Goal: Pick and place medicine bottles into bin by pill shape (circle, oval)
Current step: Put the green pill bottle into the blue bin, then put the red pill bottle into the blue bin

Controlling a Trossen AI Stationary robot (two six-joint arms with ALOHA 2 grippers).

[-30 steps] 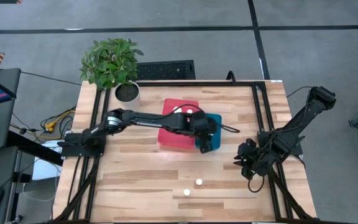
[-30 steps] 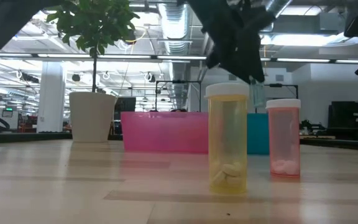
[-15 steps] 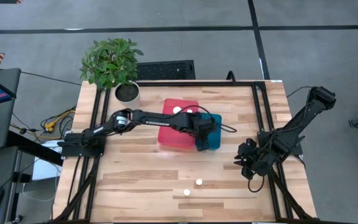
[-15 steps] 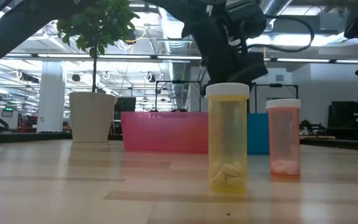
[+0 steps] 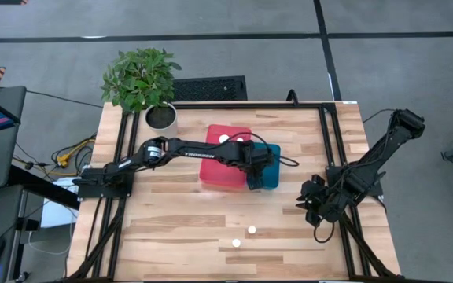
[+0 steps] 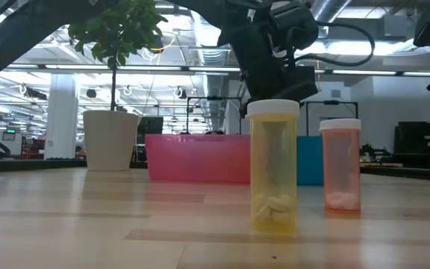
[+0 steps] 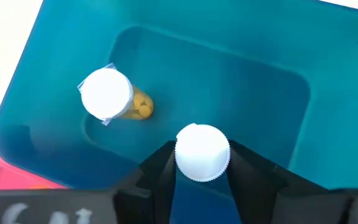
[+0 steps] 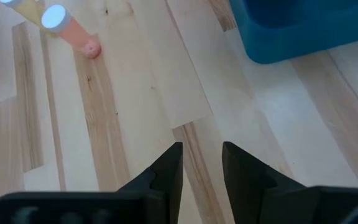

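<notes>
My left gripper (image 5: 255, 162) is over the blue bin (image 5: 272, 178) and is shut on a medicine bottle, of which the left wrist view shows only the white cap (image 7: 202, 151). Another bottle (image 7: 114, 98), with a white cap and an amber body holding yellow pills, stands upright on the blue bin's floor (image 7: 229, 81). A yellow bottle (image 6: 273, 168) and a pink-orange bottle (image 6: 341, 166) stand upright on the table near its front edge; they also show in the high view (image 5: 236, 243) (image 5: 252, 230). My right gripper (image 8: 202, 165) is open and empty at the table's right. My left gripper pinches the bottle between its two fingers at the sides of the white cap (image 7: 183, 155). The fingers come from above and point down. The bottle stands upright below them inside the blue bin; the cap hides whether its bottom touches the floor.
A pink bin (image 5: 220, 161) stands against the blue bin's left side and holds at least two white-capped bottles (image 5: 224, 139). A potted plant (image 5: 141, 82) stands at the far left corner. Bare wood lies between the bins and the two standing bottles.
My left gripper has moved down over the blue bin, still holding the bottle. In the low view the bottle that hung below it has gone out of sight down in the blue bin.
</notes>
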